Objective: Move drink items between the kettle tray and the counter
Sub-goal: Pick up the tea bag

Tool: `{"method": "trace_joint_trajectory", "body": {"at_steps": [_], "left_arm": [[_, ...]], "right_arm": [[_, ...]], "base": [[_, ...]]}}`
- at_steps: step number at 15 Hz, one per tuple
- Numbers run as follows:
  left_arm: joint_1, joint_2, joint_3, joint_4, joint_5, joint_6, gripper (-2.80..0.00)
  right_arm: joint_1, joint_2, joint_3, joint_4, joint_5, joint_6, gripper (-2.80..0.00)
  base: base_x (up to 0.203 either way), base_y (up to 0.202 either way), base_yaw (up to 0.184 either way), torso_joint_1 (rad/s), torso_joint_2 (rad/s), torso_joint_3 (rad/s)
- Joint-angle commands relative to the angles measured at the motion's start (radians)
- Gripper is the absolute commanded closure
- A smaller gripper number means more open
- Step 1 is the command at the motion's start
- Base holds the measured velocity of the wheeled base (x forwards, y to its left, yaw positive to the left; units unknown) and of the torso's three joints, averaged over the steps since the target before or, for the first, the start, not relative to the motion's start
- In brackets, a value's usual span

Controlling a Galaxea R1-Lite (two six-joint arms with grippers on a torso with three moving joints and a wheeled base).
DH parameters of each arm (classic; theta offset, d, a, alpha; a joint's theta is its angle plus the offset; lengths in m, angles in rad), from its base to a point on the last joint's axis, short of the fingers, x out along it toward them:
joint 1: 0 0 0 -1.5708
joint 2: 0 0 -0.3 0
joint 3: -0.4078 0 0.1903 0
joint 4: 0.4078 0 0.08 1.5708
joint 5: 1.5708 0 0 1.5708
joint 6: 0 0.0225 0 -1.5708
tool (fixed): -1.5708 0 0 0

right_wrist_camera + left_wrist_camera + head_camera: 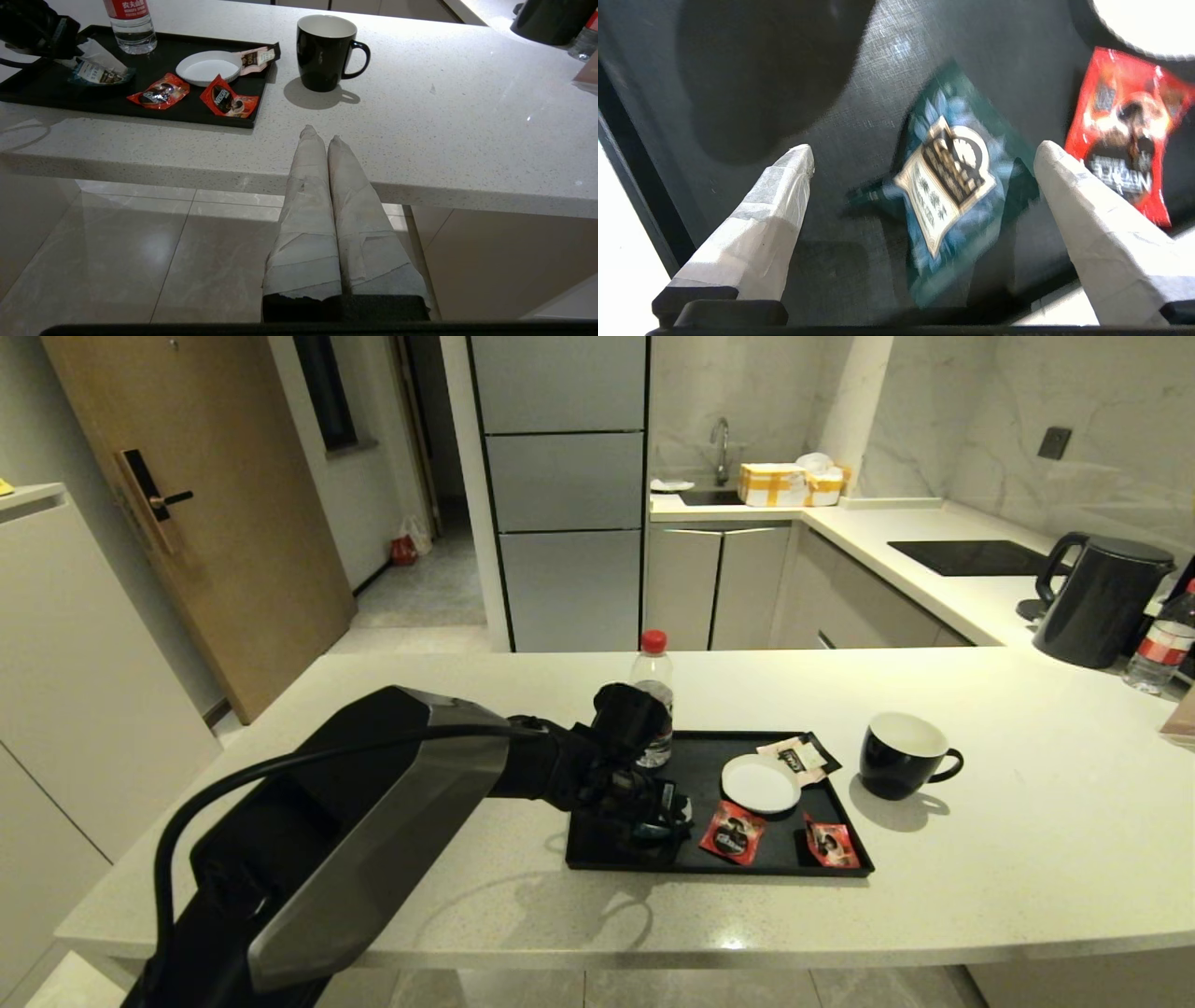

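Observation:
The dark teal sachet [957,186] with its round emblem lies on the black kettle tray [719,870], at the tray's left end. My left gripper [924,151] hovers low over it, open, one taped fingertip on each side of the sachet. In the head view the left gripper [665,812] covers most of the sachet. From the right wrist view the sachet [96,72] rests on the tray [42,88]. The black mug [901,756] stands upright on the counter [1027,821], just right of the tray. My right gripper [322,135] is shut and empty, held up near the counter's front edge.
On the tray stand a red-capped water bottle [653,695], a white saucer [760,783], two red sachets [733,833] [831,843] and pale sachets [798,756]. A black kettle [1102,600], another bottle [1160,649] and a cooktop [971,557] are at the far right.

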Motion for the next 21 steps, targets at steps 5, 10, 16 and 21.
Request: {"method": "trace_joint_trajectory", "body": {"at_steps": [5,10,16,21], "left_arm": [[0.0,0.033,-0.037,0.001,0.042,-0.01,-2.8],[-0.008,0.041,-0.054,0.013,0.063,-0.007,-2.8],[-0.017,0.047,-0.054,0.024,0.066,0.0,0.0],[-0.037,0.07,-0.102,0.073,0.136,-0.004,0.0]], "right_arm": [[0.0,0.0,0.003,0.0,0.0,-0.001,0.0],[0.0,0.0,0.003,0.0,0.0,-0.001,0.0],[0.0,0.0,0.003,0.0,0.0,-0.001,0.0],[0.0,0.0,0.003,0.0,0.0,-0.001,0.0]], "base": [[0.0,0.0,0.0,0.0,0.0,0.0],[0.0,0.0,0.0,0.0,0.0,0.0],[0.0,0.0,0.0,0.0,0.0,0.0],[0.0,0.0,0.0,0.0,0.0,0.0]]}}
